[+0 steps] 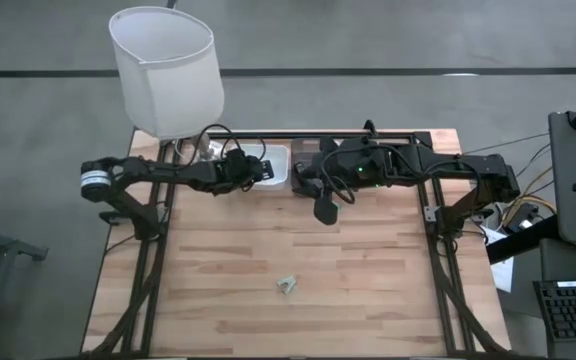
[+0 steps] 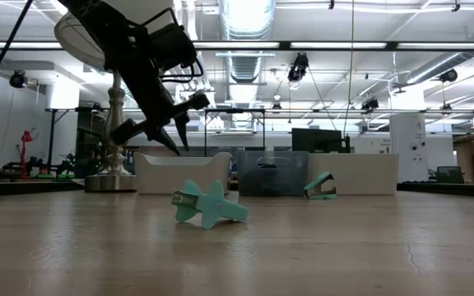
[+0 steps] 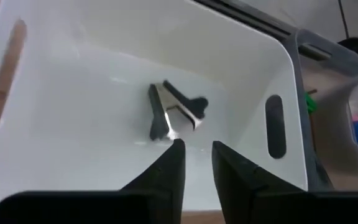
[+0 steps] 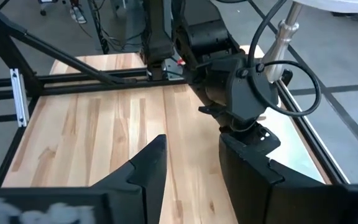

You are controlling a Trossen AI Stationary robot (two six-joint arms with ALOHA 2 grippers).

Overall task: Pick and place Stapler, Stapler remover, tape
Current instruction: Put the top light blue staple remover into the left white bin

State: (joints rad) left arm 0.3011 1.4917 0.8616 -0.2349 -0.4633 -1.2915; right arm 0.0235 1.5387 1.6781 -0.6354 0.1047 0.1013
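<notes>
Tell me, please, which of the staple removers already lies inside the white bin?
The black staple remover, under the left gripper. The two teal staple removers rest on the table outside the white bin.

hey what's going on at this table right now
A two-arm robot is sorting small office items into bins at the table's far edge. The left gripper hangs open over the white bin, where a black staple remover lies on the floor. The right gripper hovers open and empty above the table near the bins. A teal staple remover lies on the bare wood, and another one sits farther back.
</notes>
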